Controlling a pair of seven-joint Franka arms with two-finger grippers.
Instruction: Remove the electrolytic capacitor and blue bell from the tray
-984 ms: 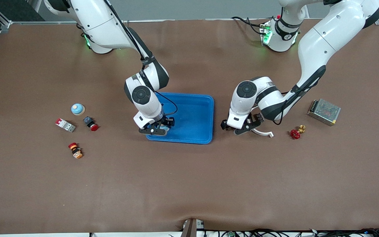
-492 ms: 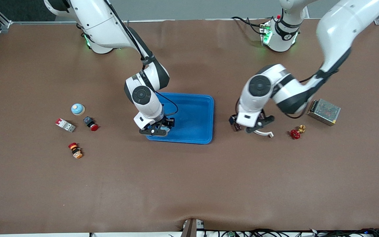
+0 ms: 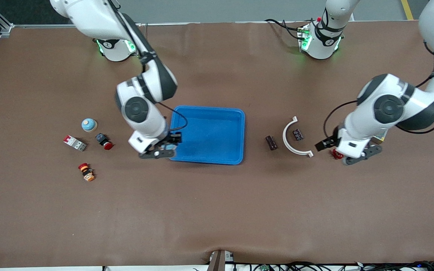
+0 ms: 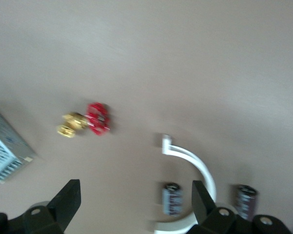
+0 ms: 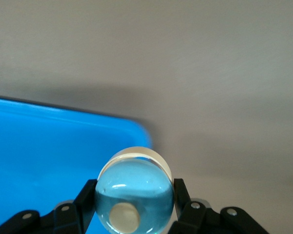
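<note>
Right fingers (image 5: 101, 199) clamp bell (image 5: 134, 195) at tray (image 3: 236, 124) corner; left fingers (image 4: 68, 200) spread, capacitors (image 3: 271, 142) apart.

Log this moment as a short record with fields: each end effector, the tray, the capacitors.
right end effector: shut on a blue bell, over the blue tray's corner toward the right arm's end
left end effector: open, empty, over the red valve
blue tray: nothing seen in it
capacitors: one beside the white curved piece, one inside its arc
second bell: on the table
</note>
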